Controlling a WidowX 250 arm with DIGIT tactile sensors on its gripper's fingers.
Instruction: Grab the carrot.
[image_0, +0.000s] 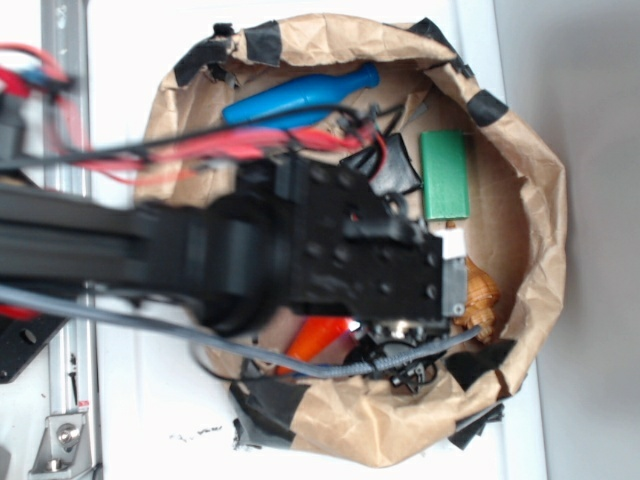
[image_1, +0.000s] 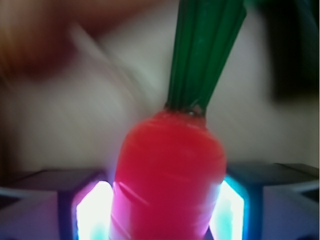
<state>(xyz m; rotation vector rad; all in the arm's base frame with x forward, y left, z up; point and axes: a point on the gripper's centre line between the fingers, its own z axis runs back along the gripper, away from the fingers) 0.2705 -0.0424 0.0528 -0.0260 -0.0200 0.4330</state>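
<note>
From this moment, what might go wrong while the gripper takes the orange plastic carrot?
1. The glossy, tapered orange plastic carrot sits between the gripper pads near its thick stem end; it may slip out when lifted.
2. The crumpled brown paper bag is crowded, so the arm may snag the loose cables or bump the green block.

**Gripper clamped, arm stretched from the left**

The black arm (image_0: 200, 250) reaches in from the left. In the wrist view the gripper (image_1: 167, 210) has a pad (image_1: 92, 210) pressed against each side of the carrot (image_1: 167, 170).
</note>
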